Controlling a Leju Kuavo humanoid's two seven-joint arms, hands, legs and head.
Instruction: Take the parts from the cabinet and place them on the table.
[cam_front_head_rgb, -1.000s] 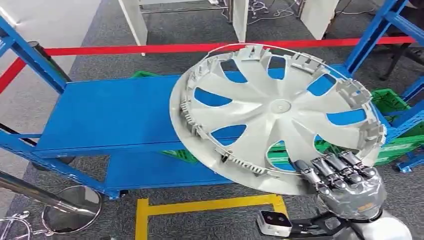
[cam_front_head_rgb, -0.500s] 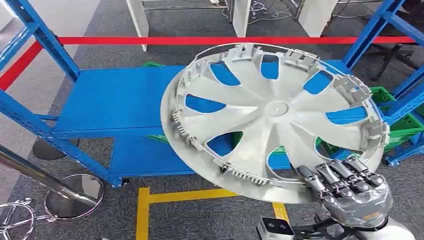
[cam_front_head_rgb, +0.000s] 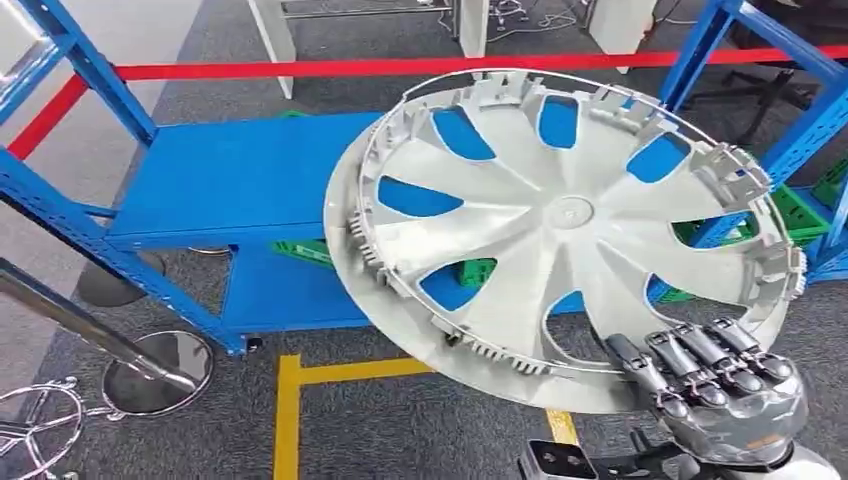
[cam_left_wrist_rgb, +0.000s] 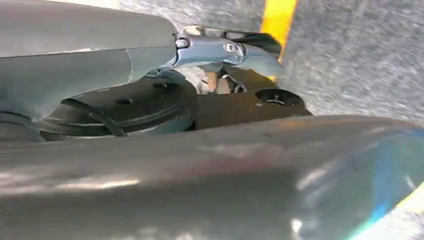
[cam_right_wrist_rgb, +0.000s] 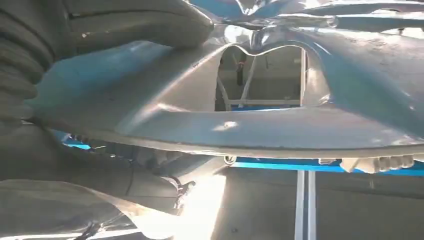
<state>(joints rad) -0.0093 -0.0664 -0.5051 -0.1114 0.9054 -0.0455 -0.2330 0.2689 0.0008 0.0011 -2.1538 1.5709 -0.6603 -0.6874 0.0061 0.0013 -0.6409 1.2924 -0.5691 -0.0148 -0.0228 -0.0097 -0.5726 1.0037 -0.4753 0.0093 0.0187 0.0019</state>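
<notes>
A large silver hubcap (cam_front_head_rgb: 560, 215) with several spokes hangs tilted in front of me in the head view, its ribbed inner side facing me. My right hand (cam_front_head_rgb: 715, 385) grips its near rim at the lower right, fingers curled over the edge. Seen from the right wrist, the thumb (cam_right_wrist_rgb: 135, 22) presses on the hubcap (cam_right_wrist_rgb: 280, 125), whose rim runs across the picture. The left wrist view has a blurred grey mass (cam_left_wrist_rgb: 200, 185) in the foreground; finger joints of my left hand can be seen above it.
The blue shelf rack (cam_front_head_rgb: 240, 175) stands behind the hubcap, with blue uprights (cam_front_head_rgb: 90, 65) on the left. Green crates (cam_front_head_rgb: 800, 205) sit low on the right. Red tape (cam_front_head_rgb: 300, 68) crosses behind. A chrome stanchion base (cam_front_head_rgb: 155, 370) and a yellow floor line (cam_front_head_rgb: 290, 410) lie nearby.
The whole picture has shifted, so the camera has moved relative to the rack. The hubcap stays in my right hand's grip and now overlaps more of the shelf.
</notes>
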